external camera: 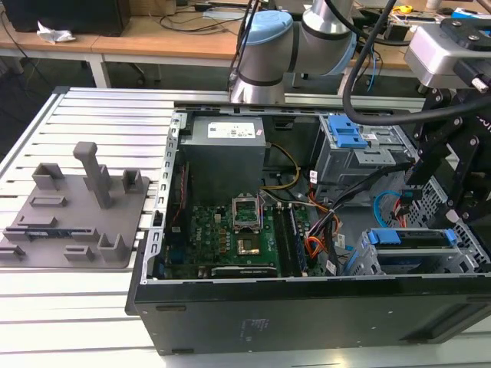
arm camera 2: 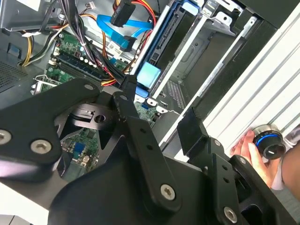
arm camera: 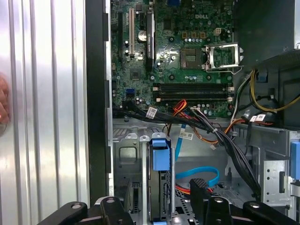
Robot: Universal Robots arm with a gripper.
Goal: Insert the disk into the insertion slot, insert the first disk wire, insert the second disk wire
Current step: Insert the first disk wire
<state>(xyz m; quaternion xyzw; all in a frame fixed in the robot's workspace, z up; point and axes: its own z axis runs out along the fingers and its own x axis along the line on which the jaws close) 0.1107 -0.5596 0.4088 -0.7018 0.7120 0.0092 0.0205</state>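
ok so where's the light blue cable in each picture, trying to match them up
Exterior view: the light blue cable curves beside the drive's blue frame, at the exterior view's right.
Second wrist view: the cable runs flat near the blue frame.
First wrist view: the cable loops next to the blue frame.
Shared landmark: the drive's blue frame.

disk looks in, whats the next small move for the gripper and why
Probably shift the open gripper toward the red-orange wire plug: the disk already sits in its cage, and that plug hangs loose, not yet connected.
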